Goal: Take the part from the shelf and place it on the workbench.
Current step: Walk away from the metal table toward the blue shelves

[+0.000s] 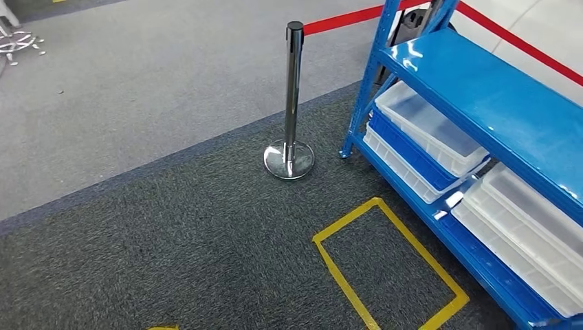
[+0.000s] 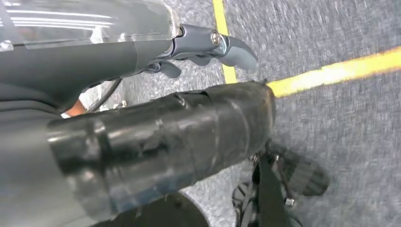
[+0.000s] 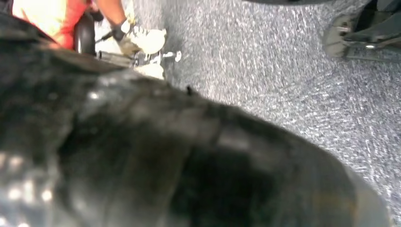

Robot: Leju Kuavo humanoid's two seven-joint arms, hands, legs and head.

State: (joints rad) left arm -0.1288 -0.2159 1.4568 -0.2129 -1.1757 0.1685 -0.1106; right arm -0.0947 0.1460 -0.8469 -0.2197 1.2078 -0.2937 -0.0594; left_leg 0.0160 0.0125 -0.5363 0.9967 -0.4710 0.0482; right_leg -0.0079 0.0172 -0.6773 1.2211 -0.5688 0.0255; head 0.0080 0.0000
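Note:
A blue metal shelf (image 1: 495, 103) stands at the right of the head view. On its lower levels lie white see-through bins (image 1: 426, 127), a second one (image 1: 529, 234) nearer to me; I can make out nothing inside them. My left hand (image 2: 156, 123) hangs over the grey carpet, its thick dark thumb apart from the grey fingers (image 2: 231, 47), with nothing between them. My right hand (image 3: 156, 156) is a dark blurred mass close to the lens, and how its fingers lie is unclear.
A chrome stanchion (image 1: 292, 103) with a red belt (image 1: 337, 23) stands left of the shelf's corner. A yellow tape rectangle (image 1: 344, 220) marks the carpet in front of the shelf. A person in orange (image 3: 42, 16) is behind me.

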